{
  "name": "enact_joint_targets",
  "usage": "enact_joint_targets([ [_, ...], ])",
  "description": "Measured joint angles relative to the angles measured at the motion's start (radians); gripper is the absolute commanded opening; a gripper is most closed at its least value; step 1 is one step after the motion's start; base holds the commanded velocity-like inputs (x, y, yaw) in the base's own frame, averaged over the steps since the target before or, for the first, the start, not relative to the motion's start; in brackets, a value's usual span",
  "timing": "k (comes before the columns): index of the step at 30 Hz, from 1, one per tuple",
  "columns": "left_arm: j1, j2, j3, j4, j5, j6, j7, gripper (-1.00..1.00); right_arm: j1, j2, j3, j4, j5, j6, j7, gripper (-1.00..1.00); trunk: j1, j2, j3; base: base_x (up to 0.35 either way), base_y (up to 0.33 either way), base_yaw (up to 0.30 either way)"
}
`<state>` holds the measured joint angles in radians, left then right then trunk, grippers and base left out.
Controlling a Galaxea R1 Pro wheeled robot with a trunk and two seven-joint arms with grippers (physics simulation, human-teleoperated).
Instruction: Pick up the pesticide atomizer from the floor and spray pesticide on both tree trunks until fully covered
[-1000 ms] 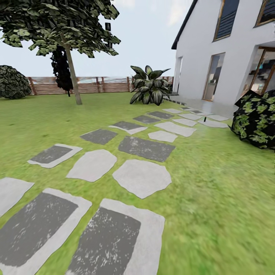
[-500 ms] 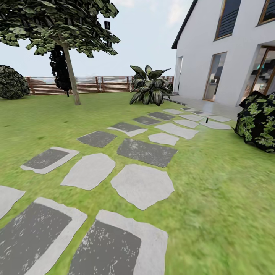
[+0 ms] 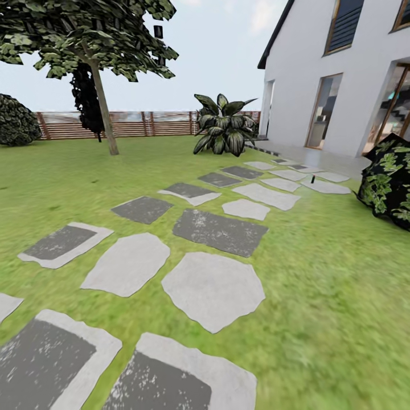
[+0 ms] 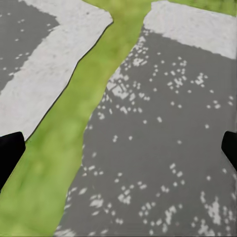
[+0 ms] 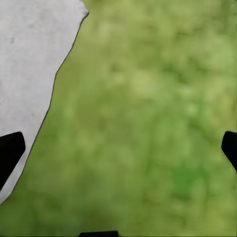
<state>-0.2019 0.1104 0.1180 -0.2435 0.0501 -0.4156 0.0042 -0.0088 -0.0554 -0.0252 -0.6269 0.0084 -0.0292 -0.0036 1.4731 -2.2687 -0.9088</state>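
A tree [image 3: 85, 34] with a leafy crown and a pale grey-brown trunk [image 3: 106, 114] stands far off at the left of the lawn, in front of the slatted fence [image 3: 148, 124]. A small dark upright thing [image 3: 312, 179] stands on the grass by the far stepping stones; it is too small to tell whether it is the pesticide atomizer. My left gripper [image 4: 118, 148] is open over a dark stepping stone [image 4: 163, 148], with black fingertips [image 4: 9, 153] at the picture's edges. My right gripper [image 5: 118, 148] is open above grass, holding nothing.
A path of grey stepping stones [image 3: 212, 289] runs from me toward the white house [image 3: 341, 85]. A broad-leaf plant [image 3: 224, 128] stands by the house corner. Dark bushes sit at the right [image 3: 393, 179] and far left [image 3: 17, 121]. A black cypress [image 3: 86, 99] stands behind the tree.
The whole head view has shifted: the stones have slid nearer and lower, and the right bush toward the edge. The camera has moved forward; nothing on the lawn has moved.
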Motion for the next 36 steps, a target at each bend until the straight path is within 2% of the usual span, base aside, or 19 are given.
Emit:
enact_joint_targets([
  [8,0.0,0.0,0.0,0.0,0.0,0.0,0.0,1.0,0.0,0.0,0.0,-0.003,-0.001,0.0,0.0,1.0,0.0,0.0,0.0,0.339,0.0,-0.022],
  [30,0.0,0.0,0.0,0.001,0.0,0.001,0.0,1.0,0.0,0.0,0.0,-0.001,-0.001,0.0,0.001,1.0,0.0,0.0,0.0,0.339,0.0,-0.243],
  [36,0.0,0.0,0.0,0.0,0.0,0.001,0.0,1.0,0.0,0.0,0.0,-0.001,-0.001,0.0,0.0,1.0,0.0,0.0,0.0,0.339,0.0,-0.071],
])
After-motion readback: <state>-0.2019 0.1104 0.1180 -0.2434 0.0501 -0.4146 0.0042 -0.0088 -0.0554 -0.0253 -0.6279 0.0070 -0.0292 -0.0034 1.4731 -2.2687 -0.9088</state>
